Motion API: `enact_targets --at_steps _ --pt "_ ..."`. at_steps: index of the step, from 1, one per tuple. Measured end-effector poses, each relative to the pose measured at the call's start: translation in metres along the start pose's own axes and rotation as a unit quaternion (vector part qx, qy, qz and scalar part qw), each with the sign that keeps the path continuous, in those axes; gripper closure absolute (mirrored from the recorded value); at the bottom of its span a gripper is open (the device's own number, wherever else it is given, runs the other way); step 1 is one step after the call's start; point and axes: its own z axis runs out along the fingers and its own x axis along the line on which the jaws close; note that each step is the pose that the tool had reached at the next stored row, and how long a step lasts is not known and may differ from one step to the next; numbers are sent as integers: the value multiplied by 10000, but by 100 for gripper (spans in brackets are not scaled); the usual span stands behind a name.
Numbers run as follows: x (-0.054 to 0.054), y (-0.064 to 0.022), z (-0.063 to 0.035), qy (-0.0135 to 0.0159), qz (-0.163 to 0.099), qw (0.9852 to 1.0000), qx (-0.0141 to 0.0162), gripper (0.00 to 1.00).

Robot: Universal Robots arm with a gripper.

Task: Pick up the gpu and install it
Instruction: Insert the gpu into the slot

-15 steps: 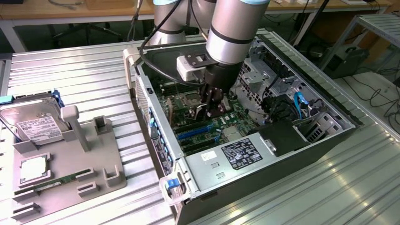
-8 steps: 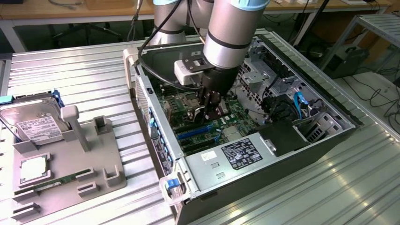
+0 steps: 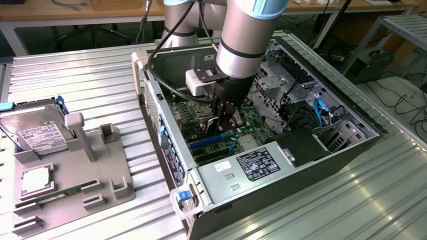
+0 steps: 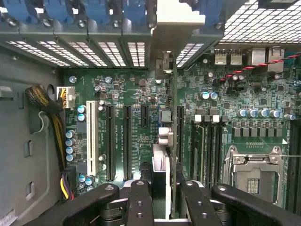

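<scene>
The gpu (image 4: pixel 165 162) shows edge-on in the wrist view, a thin card running from between my fingers to its silver bracket (image 4: pixel 179 19) at the case's rear slot openings. My gripper (image 4: pixel 167 193) is shut on it, one black finger (image 4: pixel 140 202) on each side. The card stands upright along a black expansion slot (image 4: pixel 179 127) of the green motherboard (image 4: pixel 136 89); I cannot tell whether it is seated. In the exterior view my gripper (image 3: pixel 227 119) is deep inside the open computer case (image 3: pixel 347 112), just above the motherboard (image 3: pixel 200 107), with the gpu (image 3: pixel 235 122) between its fingers.
More slots (image 4: pixel 127 141) lie beside the card, and a processor socket (image 4: pixel 256 172) is on the other side. A power supply (image 3: pixel 257 165) and drive cages (image 3: pixel 283 85) crowd the case. At the exterior view's left, a grey holder (image 3: pixel 100 175) carries a hard drive (image 3: pixel 37 132) and a memory stick (image 3: pixel 63 192).
</scene>
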Motion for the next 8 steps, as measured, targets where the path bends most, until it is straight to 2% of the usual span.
enact_targets --at_steps 8 --pt "3 26 46 1 -1 10000 -1 72"
